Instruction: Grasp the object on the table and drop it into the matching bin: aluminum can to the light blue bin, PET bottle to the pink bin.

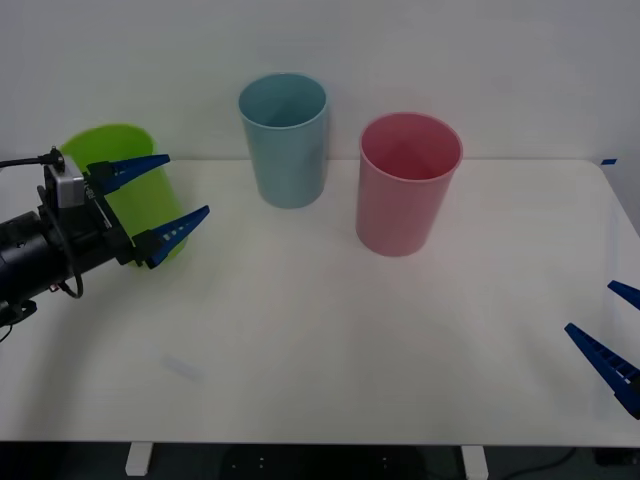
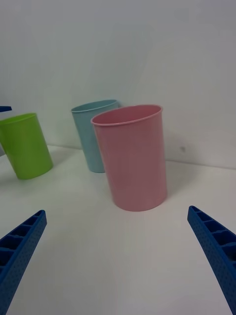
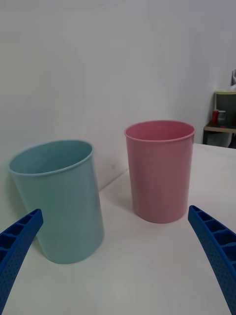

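The light blue bin (image 1: pixel 285 150) (image 2: pixel 93 138) (image 3: pixel 61 206) stands upright at the back of the white table (image 1: pixel 330 340). Right of it and slightly nearer stands the pink bin (image 1: pixel 405 195) (image 2: pixel 132 157) (image 3: pixel 160 172). My left gripper (image 1: pixel 185 185) (image 3: pixel 115 210) hovers open at the left, in front of a lime green bin, pointing toward the blue and pink bins with nothing between its fingers. At the table's right front edge my right gripper (image 1: pixel 590 307) (image 2: pixel 117 211) is open and empty, facing the pink bin. The aluminum can is out of view.
A lime green bin (image 1: pixel 120 150) (image 2: pixel 24 145) stands at the back left, just behind the left fingers. A plain white wall rises behind the table. Bare tabletop spreads across the front and middle. A shelf with small items (image 3: pixel 223 118) is far off.
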